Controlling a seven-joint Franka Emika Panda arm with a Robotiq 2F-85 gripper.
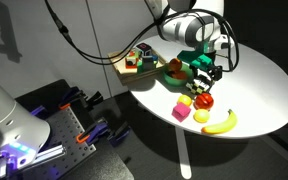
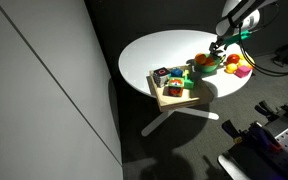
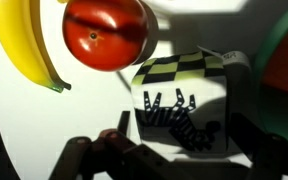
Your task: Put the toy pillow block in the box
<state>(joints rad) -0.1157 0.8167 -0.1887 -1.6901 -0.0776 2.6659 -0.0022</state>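
banana [image 3: 22,45] cropped at edge, claw [image 3: 179,150] blurred

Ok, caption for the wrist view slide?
Gripper straddling the toy pillow block on white table, red fruit and banana beyond.

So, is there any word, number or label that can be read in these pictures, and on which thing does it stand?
No text can be read with certainty.
Toy block: black jagged marks on its white face, too blurred to read as letters.
Box: too small to show any writing.
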